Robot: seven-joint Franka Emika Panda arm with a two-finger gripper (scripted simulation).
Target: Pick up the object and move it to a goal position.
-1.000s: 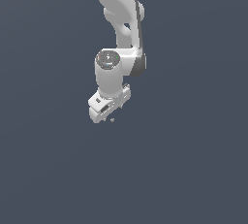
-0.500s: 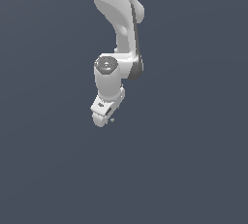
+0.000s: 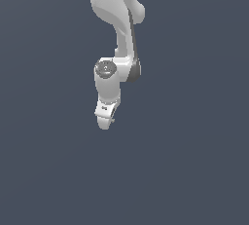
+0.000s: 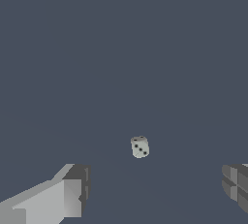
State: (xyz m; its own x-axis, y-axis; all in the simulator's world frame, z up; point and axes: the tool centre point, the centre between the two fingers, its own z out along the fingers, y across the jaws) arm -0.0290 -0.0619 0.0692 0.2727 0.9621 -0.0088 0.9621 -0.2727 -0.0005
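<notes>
- Since the earlier frames the wrist has been swung round and lowered toward the worktop [image 3: 194, 170].
- Gripper [image 3: 104, 121] jaws are spread wide, nothing held.
- Object [image 4: 140, 147], a small pale die, lies on the worktop between the fingers [image 4: 72, 194], untouched; partly hidden in the exterior view.
- Open spacing judged as straddle before closing.

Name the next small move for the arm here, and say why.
Probably lower the end effector straight down over the object. In the wrist view the small pale die-like lump sits apart from both fingers, roughly between them, ungrasped, and the jaws stand wide open. In the exterior view the arm hides part of it.
</notes>
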